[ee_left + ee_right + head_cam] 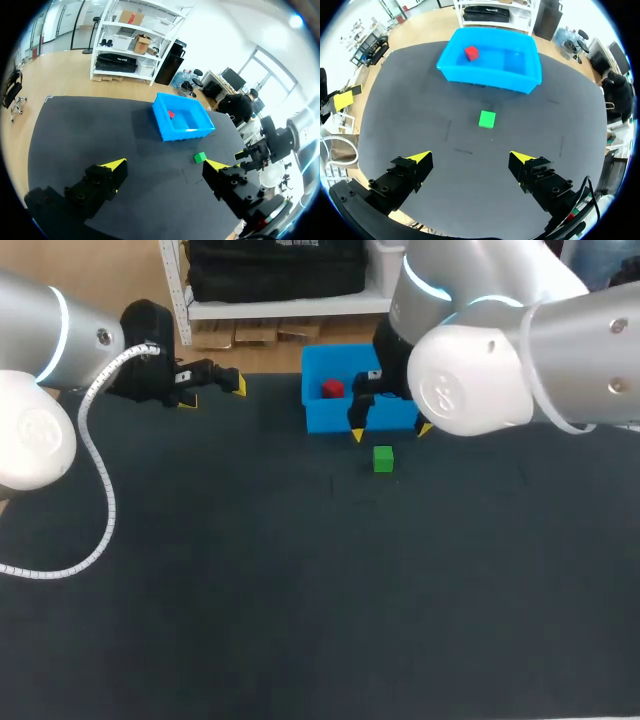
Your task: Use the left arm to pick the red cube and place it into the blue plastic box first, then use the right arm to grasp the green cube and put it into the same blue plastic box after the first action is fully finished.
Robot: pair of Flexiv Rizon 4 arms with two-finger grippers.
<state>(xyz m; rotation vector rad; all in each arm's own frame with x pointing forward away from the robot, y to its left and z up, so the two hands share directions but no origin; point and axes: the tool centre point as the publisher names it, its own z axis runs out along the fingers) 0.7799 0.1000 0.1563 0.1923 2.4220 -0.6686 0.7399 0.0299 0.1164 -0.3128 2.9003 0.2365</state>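
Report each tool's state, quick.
Left tool: open, holding nothing.
Right tool: open, holding nothing; green cube lies ahead of it on the table.

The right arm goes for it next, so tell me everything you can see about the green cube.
The green cube is a small block, evenly bright green, with flat faces and no visible markings; it could be plastic or painted wood. It rests flat on the dark table, just outside the blue plastic box on the robot's side, apart from it. Only the table touches it. The open right pincer is clear of it.
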